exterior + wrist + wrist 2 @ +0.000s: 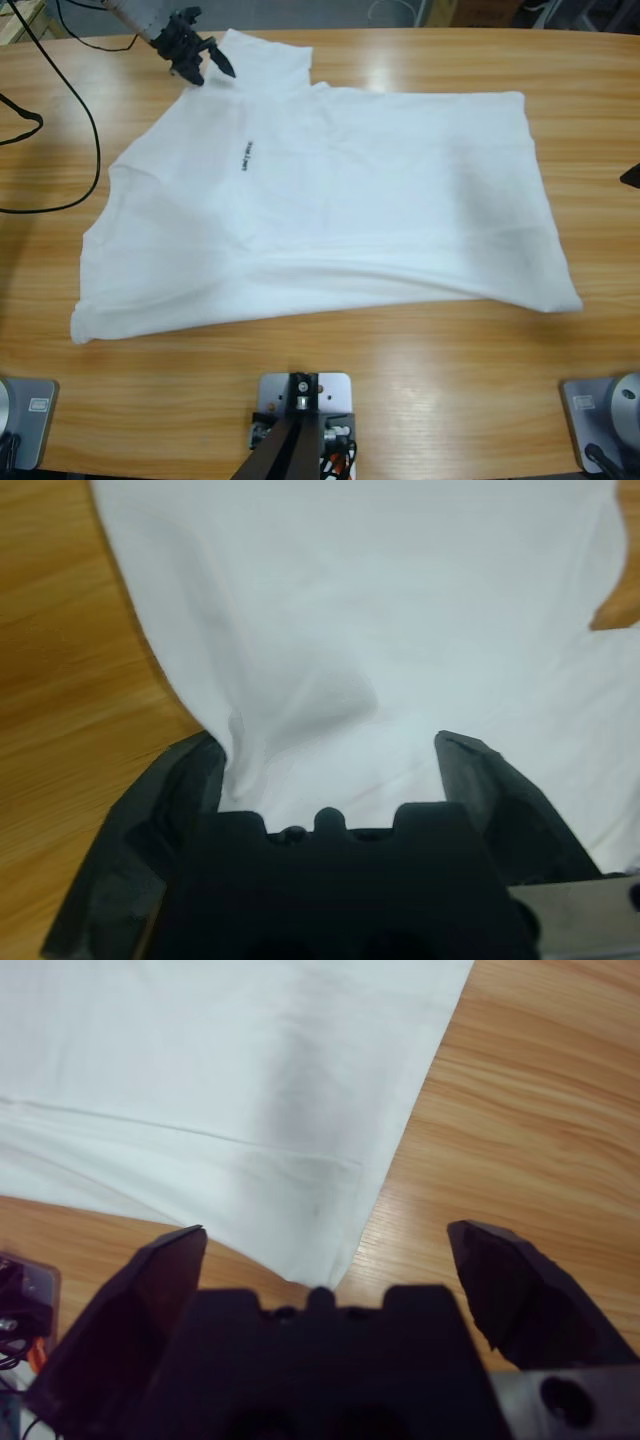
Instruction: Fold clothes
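While the white T-shirt (330, 200) lies spread on the wooden table (450, 370), the left gripper (205, 62) is half open down at the cloth and the right gripper (325, 1250) hovers spread wide apart, both holding nothing.

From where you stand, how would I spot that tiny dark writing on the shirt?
Find the long wooden table, then the white T-shirt spread flat across it. On the chest, nearer the end where the black left tool sits, is a short line of dark text, the only mark on the plain cloth.

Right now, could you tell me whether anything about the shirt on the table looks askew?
Yes: the white T-shirt lies crooked on the table, its lower edge wrinkled, though one sleeve at the top lies flat beside the open left gripper.
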Available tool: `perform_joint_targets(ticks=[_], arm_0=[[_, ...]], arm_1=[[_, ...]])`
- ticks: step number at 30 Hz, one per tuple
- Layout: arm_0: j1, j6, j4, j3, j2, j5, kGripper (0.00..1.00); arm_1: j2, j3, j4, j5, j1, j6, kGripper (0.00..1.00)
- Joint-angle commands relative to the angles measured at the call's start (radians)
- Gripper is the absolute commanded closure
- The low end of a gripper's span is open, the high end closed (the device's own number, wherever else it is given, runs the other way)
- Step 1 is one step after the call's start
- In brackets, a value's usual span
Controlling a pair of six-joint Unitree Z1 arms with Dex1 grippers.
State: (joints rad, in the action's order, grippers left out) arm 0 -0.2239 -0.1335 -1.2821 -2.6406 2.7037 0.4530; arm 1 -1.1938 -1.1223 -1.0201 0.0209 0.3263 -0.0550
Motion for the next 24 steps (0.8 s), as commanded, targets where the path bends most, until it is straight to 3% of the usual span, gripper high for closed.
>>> perform_joint_targets(ticks=[1, 5, 7, 8, 11, 12, 16, 20, 24], arm_0=[[0.026, -0.015, -0.052, -0.299, 0.143, 0.018, 0.519], [0.017, -0.008, -0.067, -0.316, 0.15, -0.017, 0.563], [0.016, -0.006, -0.075, -0.329, 0.154, -0.02, 0.839], [0.015, -0.005, -0.079, -0.337, 0.155, -0.026, 0.888], [0.012, 0.008, -0.085, -0.367, 0.154, -0.028, 0.91], [0.012, 0.009, -0.087, -0.375, 0.153, -0.028, 0.988], [0.01, 0.011, -0.091, -0.407, 0.149, -0.028, 1.0], [-0.004, 0.025, -0.092, -0.415, 0.131, -0.026, 1.0], [-0.005, 0.037, -0.096, -0.409, 0.11, -0.025, 1.0]], arm_1=[[0.031, 0.03, -0.014, -0.022, 0.008, 0.012, 0.0], [0.028, 0.033, -0.009, -0.021, 0.008, 0.012, 0.0], [0.028, 0.035, -0.009, -0.021, 0.008, 0.011, 0.0], [0.028, 0.035, -0.008, -0.021, 0.008, 0.012, 0.0], [0.025, 0.038, -0.002, -0.019, 0.008, 0.012, 0.009], [0.025, 0.038, -0.002, -0.019, 0.008, 0.012, 0.011], [0.028, 0.038, -0.002, -0.021, 0.008, 0.011, 0.027], [0.036, 0.028, -0.003, -0.029, 0.008, 0.011, 0.184], [0.043, 0.022, 0.005, -0.046, -0.022, 0.001, 0.188]])
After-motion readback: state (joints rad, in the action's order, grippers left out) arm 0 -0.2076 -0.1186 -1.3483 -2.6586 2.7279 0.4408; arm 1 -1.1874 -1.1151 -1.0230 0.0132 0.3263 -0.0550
